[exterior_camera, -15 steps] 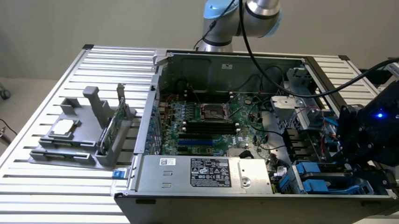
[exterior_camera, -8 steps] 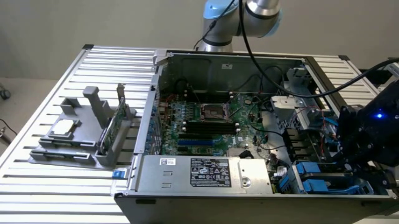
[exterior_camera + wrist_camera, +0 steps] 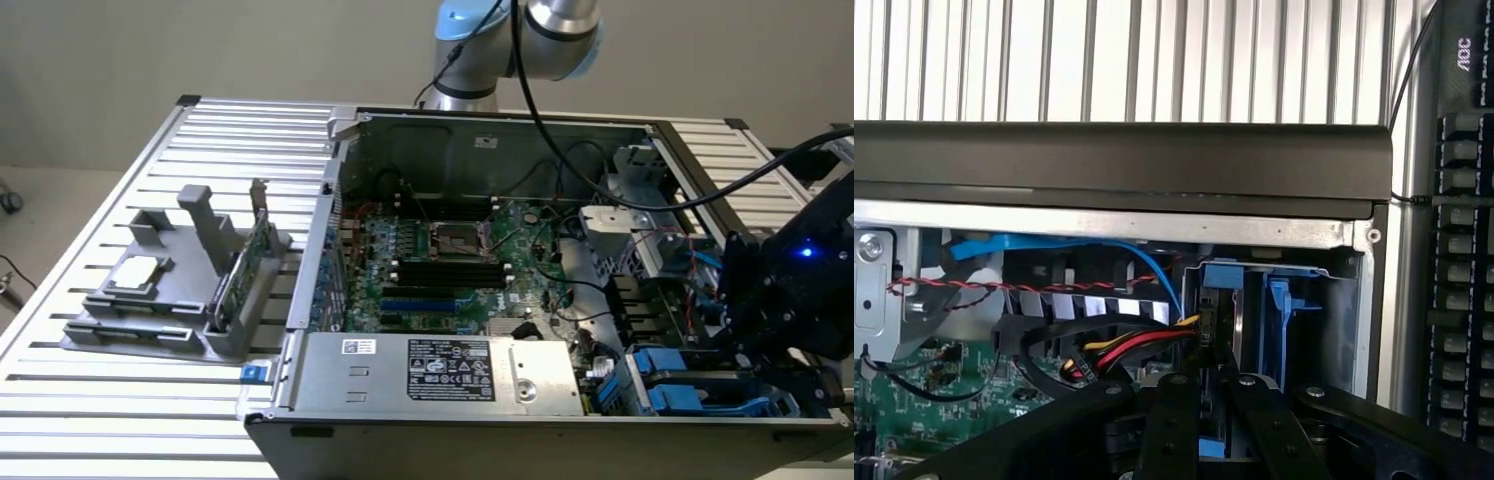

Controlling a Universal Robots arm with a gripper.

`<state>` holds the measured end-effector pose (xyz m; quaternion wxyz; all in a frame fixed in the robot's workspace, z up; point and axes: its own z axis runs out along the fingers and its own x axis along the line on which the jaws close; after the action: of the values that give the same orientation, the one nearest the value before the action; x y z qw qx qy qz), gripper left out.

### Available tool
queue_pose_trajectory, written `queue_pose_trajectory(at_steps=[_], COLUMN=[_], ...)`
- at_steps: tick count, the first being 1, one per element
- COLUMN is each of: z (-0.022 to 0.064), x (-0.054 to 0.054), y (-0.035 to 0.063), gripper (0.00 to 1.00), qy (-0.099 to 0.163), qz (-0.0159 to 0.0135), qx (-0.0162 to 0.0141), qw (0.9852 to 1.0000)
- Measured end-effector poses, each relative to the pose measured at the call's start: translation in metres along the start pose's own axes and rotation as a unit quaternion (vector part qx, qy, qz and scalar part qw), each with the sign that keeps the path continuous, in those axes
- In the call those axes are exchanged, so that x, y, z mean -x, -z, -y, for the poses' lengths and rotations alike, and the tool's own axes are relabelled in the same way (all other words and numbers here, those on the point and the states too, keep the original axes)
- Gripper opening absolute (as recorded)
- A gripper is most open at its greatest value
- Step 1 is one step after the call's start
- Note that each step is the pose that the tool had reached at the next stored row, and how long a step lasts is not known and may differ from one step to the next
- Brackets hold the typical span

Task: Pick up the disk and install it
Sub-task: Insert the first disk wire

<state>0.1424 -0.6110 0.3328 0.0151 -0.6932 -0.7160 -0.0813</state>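
You have the black hand (image 3: pixel 1216 420) clamped on the blue-framed silver-grey disk (image 3: pixel 1216 320), standing on edge in the drive bay at the open grey computer case's (image 3: pixel 400 420) front corner. Installation looks nearly finished; seating it fully calls for a straight, gentle push.

The arm (image 3: pixel 534 40) is silver-grey tubing with pale blue joint caps, trailing black cables to a matt black gripper (image 3: pixel 1204 425) with round screws and a blue light.
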Motion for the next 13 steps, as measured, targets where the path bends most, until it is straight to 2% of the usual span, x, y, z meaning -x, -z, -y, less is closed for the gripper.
queue_pose_trajectory(at_steps=[8,10,11,13], z=[0.0002,0.0002,0.0002,0.0006], x=[0.0001,0.0002,0.0001,-0.0004], y=[-0.0015,-0.0018,-0.0015,0.0019], gripper=[0.18,0.19,0.26,0.26], qy=[0.0,0.0,0.0,0.0], qz=[0.0025,0.0025,0.0025,0.0025], qx=[0.0001,0.0002,0.0002,0.0002], qw=[1.0,1.0,1.0,1.0])
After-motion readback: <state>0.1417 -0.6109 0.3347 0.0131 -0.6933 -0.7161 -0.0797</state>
